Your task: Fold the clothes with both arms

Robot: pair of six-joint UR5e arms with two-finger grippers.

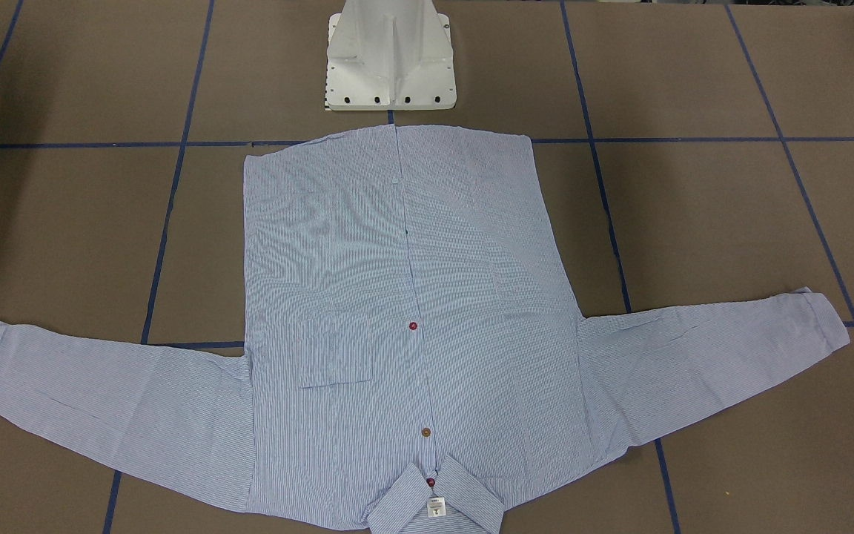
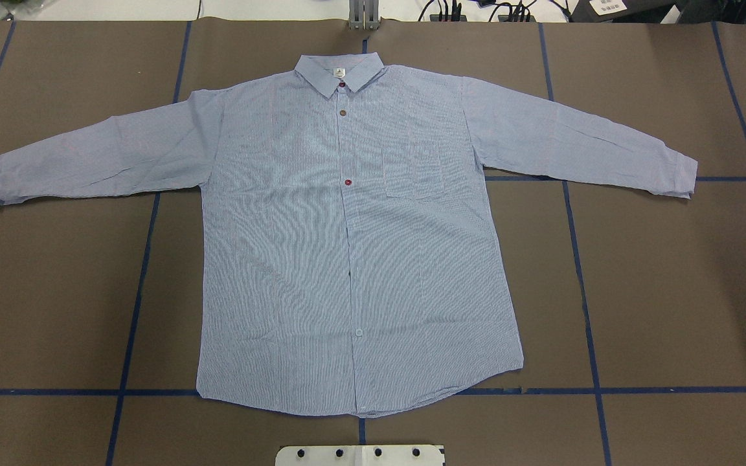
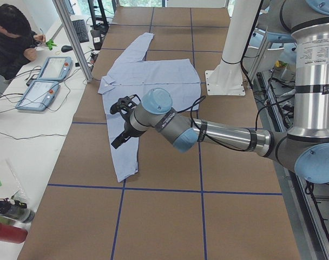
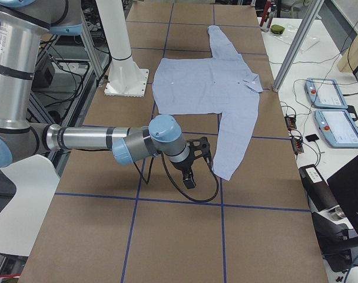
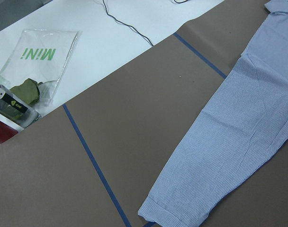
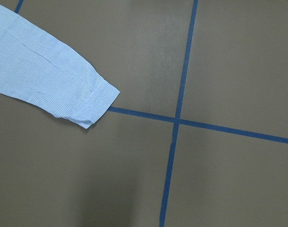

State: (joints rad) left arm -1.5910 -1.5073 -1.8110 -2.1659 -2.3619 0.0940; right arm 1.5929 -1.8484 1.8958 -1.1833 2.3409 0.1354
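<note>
Brown table (image 2: 671, 291), spread shirt (image 2: 353, 246), white pedestal (image 1: 390, 59)

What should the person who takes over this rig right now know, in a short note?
Left gripper: hovers near the left-side cuff; whether the jaws are open, I cannot tell.
Right gripper: hovers near the right-side cuff; jaws likewise unclear.
The shirt lies flat, front up, sleeves spread, collar away from the robot; neither gripper holds cloth.
Done: no fold.
Left: every fold.
</note>
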